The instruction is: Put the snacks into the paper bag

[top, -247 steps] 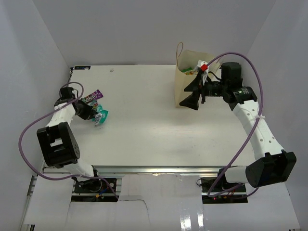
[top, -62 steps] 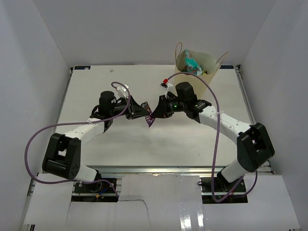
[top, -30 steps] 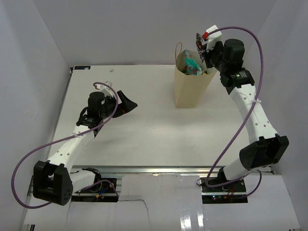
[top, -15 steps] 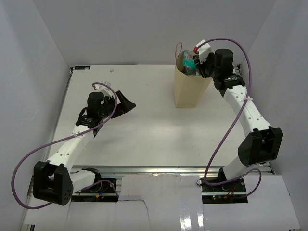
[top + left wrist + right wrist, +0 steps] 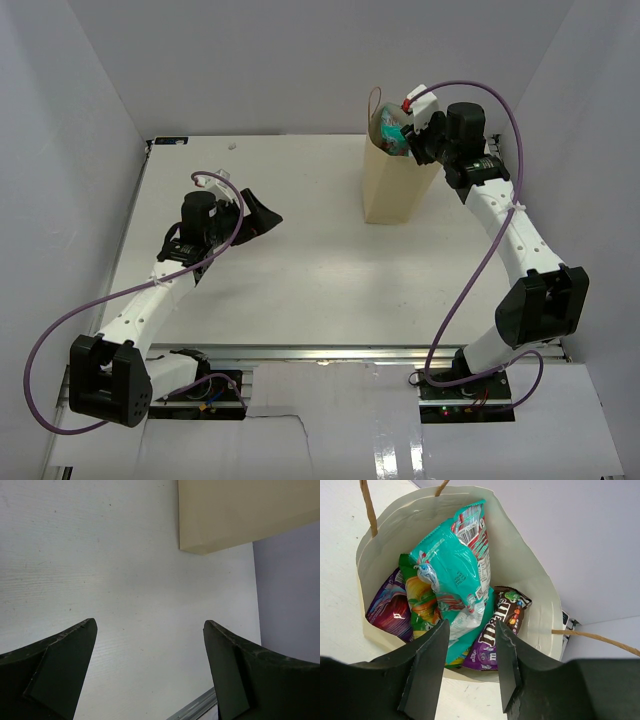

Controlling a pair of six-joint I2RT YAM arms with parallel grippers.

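Note:
The tan paper bag [image 5: 393,195] stands upright at the back right of the table. Seen from the right wrist, its mouth [image 5: 536,582] holds several snacks: a teal-white packet [image 5: 455,565], a green-and-yellow one [image 5: 421,600], a dark purple one [image 5: 387,607] and a purple-brown candy packet [image 5: 502,627]. My right gripper [image 5: 470,626] hovers just above the bag mouth [image 5: 418,135], open, with nothing between its fingers. My left gripper [image 5: 268,215] hangs wide open over the bare table [image 5: 150,625], left of centre, with nothing in it.
White walls close in the table on the left, back and right. The bag's thin loop handles [image 5: 368,505] stick up near my right fingers. In the left wrist view the bag's base [image 5: 240,515] shows at the far end, and a metal rail [image 5: 192,711] marks the table's edge.
My right gripper moved over to the bag mouth and opened. The purple-brown packet it held now lies inside the bag. The left arm has moved up and opened its gripper.

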